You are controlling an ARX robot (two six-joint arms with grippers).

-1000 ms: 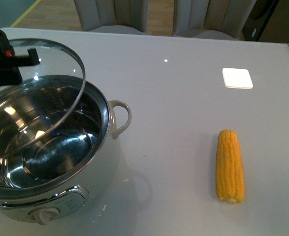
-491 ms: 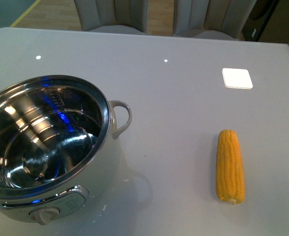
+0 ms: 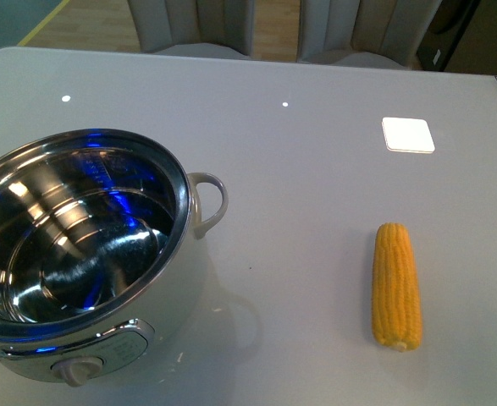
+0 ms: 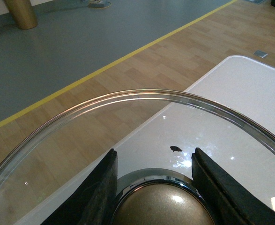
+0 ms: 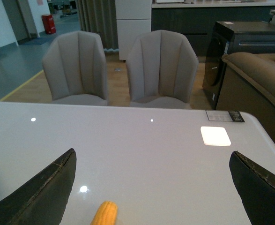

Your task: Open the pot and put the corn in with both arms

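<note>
The pot stands uncovered at the front left of the table, its shiny steel inside showing, loop handle to its right and beige knob at the front. The yellow corn lies lengthwise at the front right, well apart from the pot. Neither arm appears in the front view. In the left wrist view my left gripper is shut on the brass knob of the glass pot lid, held above the table. My right gripper hangs wide open above the table, the corn's tip below it.
A white square of reflected light lies at the back right of the table. Two grey chairs stand behind its far edge. A sofa arm and a dark cabinet are off to the right.
The lid, held tilted over the pot's left side a second ago, has left the front view together with the left gripper. Pot and corn have not moved.
</note>
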